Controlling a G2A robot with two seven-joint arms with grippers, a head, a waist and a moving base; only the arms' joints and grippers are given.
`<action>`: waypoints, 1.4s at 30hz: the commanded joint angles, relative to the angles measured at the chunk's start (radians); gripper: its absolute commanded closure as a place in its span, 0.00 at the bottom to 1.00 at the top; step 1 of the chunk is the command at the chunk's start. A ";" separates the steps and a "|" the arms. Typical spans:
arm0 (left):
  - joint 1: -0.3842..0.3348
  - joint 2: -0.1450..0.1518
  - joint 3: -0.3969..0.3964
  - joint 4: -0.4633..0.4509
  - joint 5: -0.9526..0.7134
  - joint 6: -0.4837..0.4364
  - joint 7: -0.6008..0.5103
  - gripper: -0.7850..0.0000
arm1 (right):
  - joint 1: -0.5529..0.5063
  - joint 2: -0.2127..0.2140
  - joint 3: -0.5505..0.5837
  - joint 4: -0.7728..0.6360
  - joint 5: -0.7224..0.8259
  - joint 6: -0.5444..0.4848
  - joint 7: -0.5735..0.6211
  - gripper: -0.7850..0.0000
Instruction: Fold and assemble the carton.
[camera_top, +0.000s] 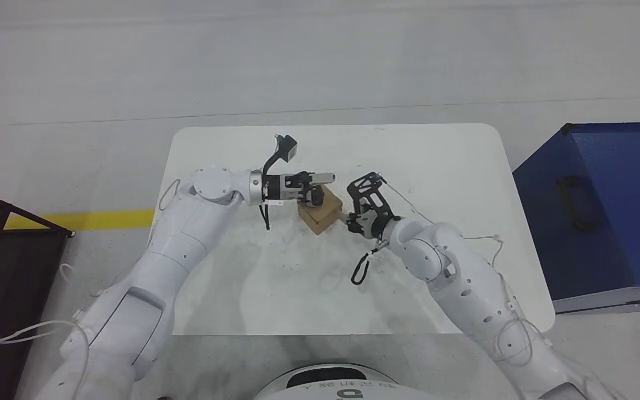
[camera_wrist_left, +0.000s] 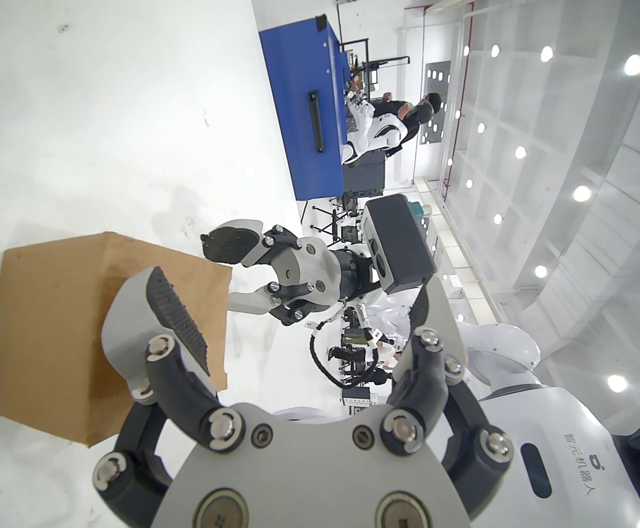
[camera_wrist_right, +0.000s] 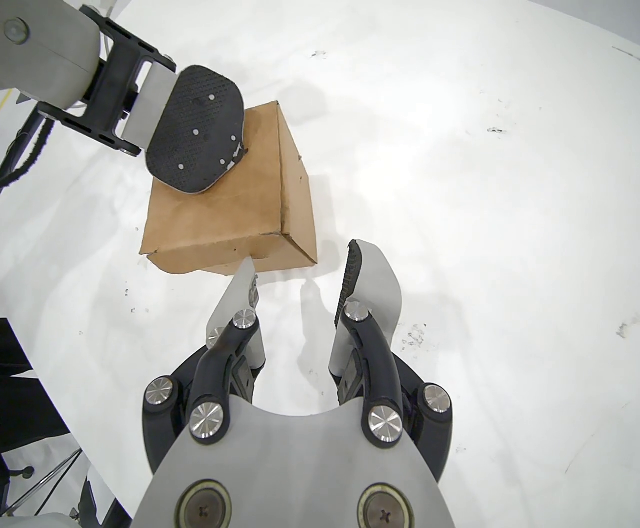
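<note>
The small brown cardboard carton (camera_wrist_right: 235, 220) lies under one pad (camera_wrist_right: 195, 142) of the wide-spread left gripper (camera_top: 322, 187). The right gripper (camera_wrist_right: 302, 270), half open and empty, sits just beside the carton.

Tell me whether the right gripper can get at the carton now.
Probably yes: the right gripper is half open, one fingertip at the near face of the carton, nothing between. The left gripper hangs at the far side, out of its way.
</note>
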 joint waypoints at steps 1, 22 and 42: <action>0.004 0.000 -0.010 -0.011 -0.015 -0.013 0.011 0.00 | 0.004 -0.002 -0.007 -0.016 0.004 -0.005 0.005 0.53; 0.089 0.066 -0.166 -0.038 0.143 -0.055 0.213 0.00 | 0.064 -0.028 -0.068 -0.015 -0.044 0.011 -0.006 0.53; 0.054 0.040 -0.099 0.016 0.176 -0.041 0.160 0.00 | 0.074 -0.041 -0.068 0.023 -0.031 -0.009 -0.026 0.54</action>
